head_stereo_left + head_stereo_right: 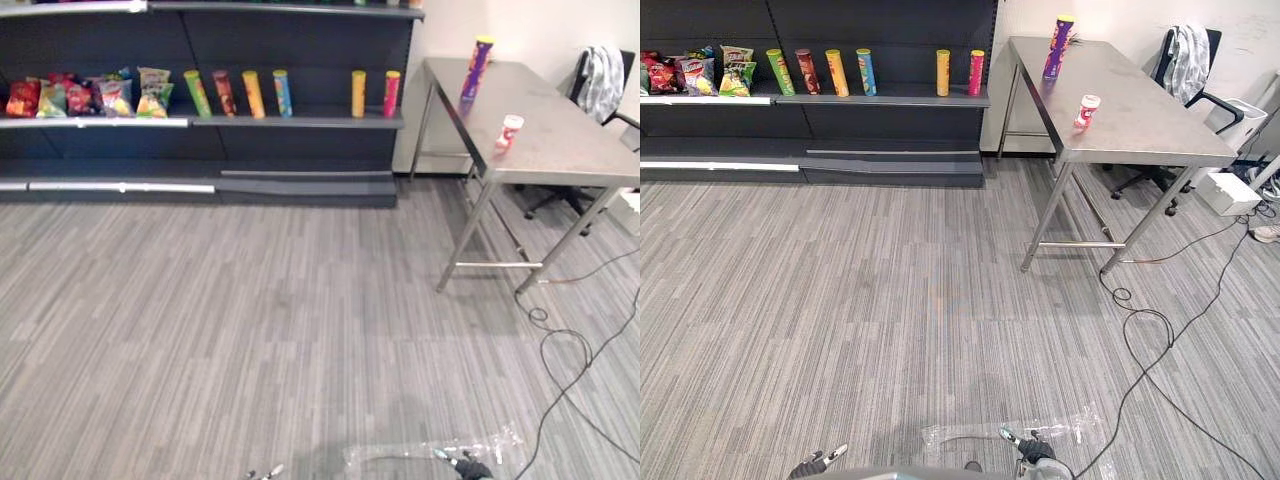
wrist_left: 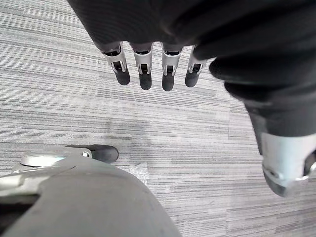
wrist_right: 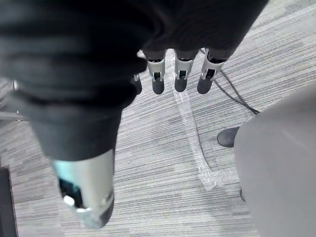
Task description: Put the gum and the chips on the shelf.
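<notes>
— Where are the chips and the gum?
— The purple chips can stands upright at the far end of the steel table. The red-and-white gum tub sits nearer on the same top, apart from it. The shelf, left of the table, carries cans and snack bags.
— And your hands?
— My left hand hangs over the carpet, fingers straight, side by side, empty. My right hand is the same, above a clear plastic strip.
</notes>
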You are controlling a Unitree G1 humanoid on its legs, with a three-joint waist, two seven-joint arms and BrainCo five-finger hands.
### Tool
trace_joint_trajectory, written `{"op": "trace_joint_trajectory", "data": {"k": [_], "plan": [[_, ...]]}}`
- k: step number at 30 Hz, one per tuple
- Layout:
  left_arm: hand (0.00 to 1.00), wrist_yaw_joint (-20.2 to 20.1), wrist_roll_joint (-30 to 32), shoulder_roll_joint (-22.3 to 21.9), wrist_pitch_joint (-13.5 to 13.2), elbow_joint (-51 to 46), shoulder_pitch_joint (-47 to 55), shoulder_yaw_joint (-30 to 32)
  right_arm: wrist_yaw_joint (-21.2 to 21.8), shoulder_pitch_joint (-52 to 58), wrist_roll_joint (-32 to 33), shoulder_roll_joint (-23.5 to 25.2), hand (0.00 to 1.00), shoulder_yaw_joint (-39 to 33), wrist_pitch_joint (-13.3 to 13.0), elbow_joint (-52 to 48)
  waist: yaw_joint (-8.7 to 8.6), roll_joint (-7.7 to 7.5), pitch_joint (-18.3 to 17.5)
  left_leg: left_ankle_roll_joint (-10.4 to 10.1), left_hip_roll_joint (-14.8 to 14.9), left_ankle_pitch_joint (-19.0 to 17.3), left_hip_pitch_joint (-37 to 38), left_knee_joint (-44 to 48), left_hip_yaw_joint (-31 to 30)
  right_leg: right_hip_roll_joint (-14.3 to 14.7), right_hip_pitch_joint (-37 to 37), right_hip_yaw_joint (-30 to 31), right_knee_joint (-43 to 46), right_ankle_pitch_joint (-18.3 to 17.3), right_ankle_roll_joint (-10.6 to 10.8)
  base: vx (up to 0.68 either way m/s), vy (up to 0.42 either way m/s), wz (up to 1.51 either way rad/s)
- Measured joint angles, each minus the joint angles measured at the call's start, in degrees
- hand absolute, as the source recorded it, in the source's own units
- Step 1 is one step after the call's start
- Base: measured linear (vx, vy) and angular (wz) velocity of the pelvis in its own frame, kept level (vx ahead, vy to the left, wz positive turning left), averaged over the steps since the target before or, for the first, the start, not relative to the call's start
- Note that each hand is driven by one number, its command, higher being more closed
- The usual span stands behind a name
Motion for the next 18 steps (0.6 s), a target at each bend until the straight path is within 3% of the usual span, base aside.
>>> {"op": "trace_joint_trajectory", "data": {"k": [4, 8, 10, 12, 13, 15, 18], "plan": [[0.00, -0.1, 0.1, 0.3, 0.0, -0.1, -0.4, 0.0, 0.7, -1.1, -2.1, -0.2, 0.00, 1.7, 0.1, 0.0, 0.08, -0.45, 0.7, -0.2, -0.1, -3.1, -3.5, 6.2, 0.5, -0.3, -2.4, 0.7, 3.7, -1.4, 0.3, -0.01, -0.002, -0.07], [0.00, -0.3, -0.1, 0.3, 0.0, -0.1, -0.6, 0.4, 1.0, -1.3, -2.0, -0.4, 0.00, 1.2, 0.1, 0.0, 0.12, -0.50, 1.9, 0.4, -0.6, -7.0, -4.4, 12.1, 1.6, -1.0, -4.8, 1.8, 12.8, -6.2, 1.0, -0.03, 0.032, -0.11], [0.00, -1.1, -0.9, 0.3, 0.0, -0.1, -0.4, 1.6, 1.1, -1.1, -1.8, 0.1, 0.00, -1.1, 0.2, -0.5, 0.00, -0.96, 2.3, 1.3, -1.8, -8.6, -3.8, 13.6, 1.4, -2.6, -6.5, 1.8, 19.9, -10.0, 2.3, -0.02, 0.048, 0.05], [0.00, -1.3, -2.8, -0.3, 0.1, -0.2, -0.6, 3.8, 1.2, -0.4, -1.2, 0.6, 0.00, -3.2, 0.2, -2.6, 0.18, -0.83, 3.1, 2.9, -2.5, -10.1, -3.4, 15.0, 1.3, -3.8, -12.9, 1.9, 34.7, -11.1, 3.3, 0.00, 0.073, 0.14], [0.00, -1.3, -3.0, -0.6, 0.1, -0.6, -0.7, 6.1, 1.2, 0.3, -0.1, 1.0, 0.00, -3.2, 0.1, -5.1, 0.09, -0.77, 3.8, 3.2, -2.7, -11.6, -3.3, 17.5, 1.1, -4.7, -17.7, 2.4, 47.2, -10.7, 3.4, 0.03, 0.057, 0.21], [0.00, -1.3, -4.4, -0.9, 0.4, -0.7, -0.4, 8.1, 0.8, 1.0, 1.1, 1.8, 0.00, -3.2, 0.0, -7.1, 0.16, -1.14, 4.1, 2.7, -2.6, -13.9, -2.6, 20.5, 0.6, -5.0, -21.8, 4.2, 57.9, -11.1, 3.5, 0.09, 0.026, 0.13], [0.00, -1.2, -5.1, -1.3, 1.3, -0.7, -0.6, 9.4, -0.2, 1.0, 4.9, 1.9, 0.00, -4.2, -0.2, -7.2, -0.03, -1.12, 4.4, 2.7, -2.1, -15.7, 0.3, 19.6, 0.5, -5.0, -24.0, 4.9, 55.1, -12.2, 1.8, 0.24, -0.017, -0.10]]}}
